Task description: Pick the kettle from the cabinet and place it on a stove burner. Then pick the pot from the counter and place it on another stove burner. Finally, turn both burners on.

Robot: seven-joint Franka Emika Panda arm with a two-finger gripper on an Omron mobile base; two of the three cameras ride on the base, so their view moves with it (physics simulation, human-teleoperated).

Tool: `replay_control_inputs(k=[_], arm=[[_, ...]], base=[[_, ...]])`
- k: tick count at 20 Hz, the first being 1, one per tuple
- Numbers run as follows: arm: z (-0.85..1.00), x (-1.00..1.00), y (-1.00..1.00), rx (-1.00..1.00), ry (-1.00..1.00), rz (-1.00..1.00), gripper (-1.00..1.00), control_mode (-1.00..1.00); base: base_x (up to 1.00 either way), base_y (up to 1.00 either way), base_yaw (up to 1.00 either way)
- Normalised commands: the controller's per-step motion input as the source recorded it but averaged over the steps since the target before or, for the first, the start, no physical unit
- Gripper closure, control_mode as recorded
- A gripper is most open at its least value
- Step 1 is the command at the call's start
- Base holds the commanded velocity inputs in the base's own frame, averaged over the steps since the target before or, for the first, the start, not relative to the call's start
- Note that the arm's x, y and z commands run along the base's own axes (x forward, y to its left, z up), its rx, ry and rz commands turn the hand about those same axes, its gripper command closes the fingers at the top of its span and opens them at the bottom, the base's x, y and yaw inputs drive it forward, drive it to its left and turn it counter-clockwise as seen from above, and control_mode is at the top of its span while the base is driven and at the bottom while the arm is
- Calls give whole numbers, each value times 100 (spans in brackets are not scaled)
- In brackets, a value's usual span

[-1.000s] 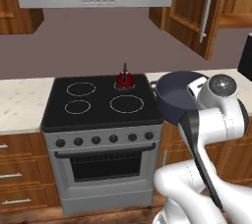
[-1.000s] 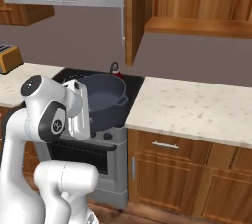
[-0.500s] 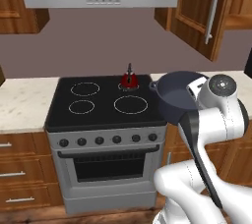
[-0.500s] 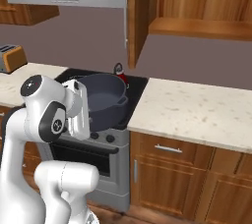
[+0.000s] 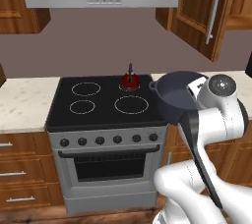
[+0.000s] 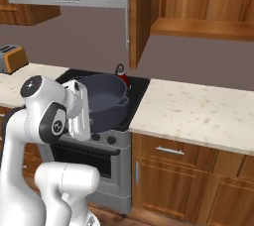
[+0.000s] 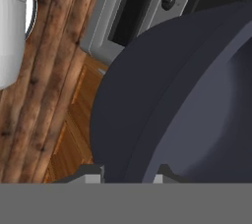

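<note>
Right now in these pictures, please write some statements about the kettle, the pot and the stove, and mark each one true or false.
1. The kettle stands on the cooktop at a back burner. True.
2. The pot rests on the counter. False: it is lifted, held at its rim by the fingers.
3. The pot has a lid. False: it is open and empty.
4. The cabinet door is open. True.
5. The front burners carry nothing. True.

The black cooktop [image 5: 103, 115] carries the red kettle [image 5: 130, 80] on its rear right burner [image 5: 129, 86]. The beige counter [image 6: 198, 111] flanks it, with a toaster [image 6: 11, 57] at the left end.
</note>
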Motion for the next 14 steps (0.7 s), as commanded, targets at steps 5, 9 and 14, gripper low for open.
replay_control_inputs(k=[5,9,14], arm=[[0,0,0,0,0,0,100,100],[0,0,0,0,0,0,100,100],[0,0,0,0,0,0,100,100]], base=[[2,-15,0],[0,-27,3],[0,-27,0]])
